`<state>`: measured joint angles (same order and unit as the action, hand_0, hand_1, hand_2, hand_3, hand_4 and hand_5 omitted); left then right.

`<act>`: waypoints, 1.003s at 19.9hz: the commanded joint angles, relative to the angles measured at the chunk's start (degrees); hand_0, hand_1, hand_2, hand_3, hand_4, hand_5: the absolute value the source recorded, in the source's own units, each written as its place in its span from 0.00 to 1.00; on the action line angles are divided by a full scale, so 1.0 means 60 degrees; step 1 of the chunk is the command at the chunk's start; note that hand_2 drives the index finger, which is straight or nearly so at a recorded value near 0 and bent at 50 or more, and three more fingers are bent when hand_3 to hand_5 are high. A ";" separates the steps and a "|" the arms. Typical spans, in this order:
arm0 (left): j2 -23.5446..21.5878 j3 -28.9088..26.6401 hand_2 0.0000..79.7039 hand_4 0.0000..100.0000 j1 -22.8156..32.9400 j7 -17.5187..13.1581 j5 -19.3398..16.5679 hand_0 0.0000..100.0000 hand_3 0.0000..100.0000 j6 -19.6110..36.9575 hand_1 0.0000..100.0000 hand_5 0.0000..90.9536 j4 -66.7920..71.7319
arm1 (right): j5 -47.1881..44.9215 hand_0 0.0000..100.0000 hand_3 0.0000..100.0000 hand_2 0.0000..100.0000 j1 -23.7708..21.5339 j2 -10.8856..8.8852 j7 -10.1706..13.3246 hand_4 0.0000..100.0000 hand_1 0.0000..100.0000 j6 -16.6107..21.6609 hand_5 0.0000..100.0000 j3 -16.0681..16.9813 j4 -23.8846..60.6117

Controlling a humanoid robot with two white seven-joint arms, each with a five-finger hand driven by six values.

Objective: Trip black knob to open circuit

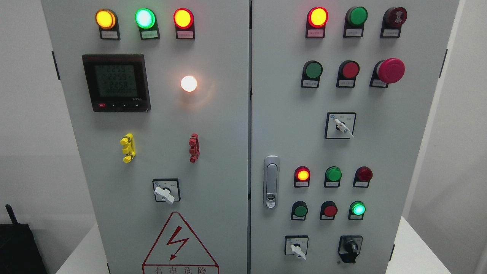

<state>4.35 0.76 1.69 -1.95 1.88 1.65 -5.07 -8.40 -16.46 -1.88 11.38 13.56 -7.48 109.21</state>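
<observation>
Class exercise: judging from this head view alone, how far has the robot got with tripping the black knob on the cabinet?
Done: nothing visible; no hand or arm is in the picture. In hand: nothing; the black knob at the right door's lower right is untouched. Left: reaching it, gripping it and turning it. The red lamp above is unlit.

The black knob (350,247) sits low at the right of the cabinet's right door (403,125), with bare panel to its right and below. Just left of it a white-handled switch (297,248) juts out with a gap of panel between. Above stand three round buttons, the green lit one (357,209) nearest. The white worktop (414,251) lies open at lower right.
</observation>
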 commanded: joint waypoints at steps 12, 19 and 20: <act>0.0008 -0.0009 0.00 0.00 -0.0004 0.0003 0.0023 0.12 0.00 -0.0012 0.39 0.00 0.0011 | -0.0006 0.04 0.18 0.00 -0.0610 0.0138 -0.0372 0.10 0.00 0.0378 0.00 0.0045 0.0460; 0.0008 -0.0009 0.00 0.00 -0.0004 0.0003 0.0023 0.12 0.00 -0.0012 0.39 0.00 0.0011 | 0.0008 0.03 0.08 0.00 -0.0728 0.0358 -0.0710 0.00 0.00 0.0378 0.00 0.0031 0.0460; 0.0008 -0.0009 0.00 0.00 -0.0004 0.0003 0.0023 0.12 0.00 -0.0012 0.39 0.00 0.0011 | 0.0008 0.03 0.08 0.00 -0.0728 0.0358 -0.0710 0.00 0.00 0.0378 0.00 0.0030 0.0460</act>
<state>4.35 0.76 1.69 -1.95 1.88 1.65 -5.07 -8.40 -20.86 0.08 7.60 15.04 -7.47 110.42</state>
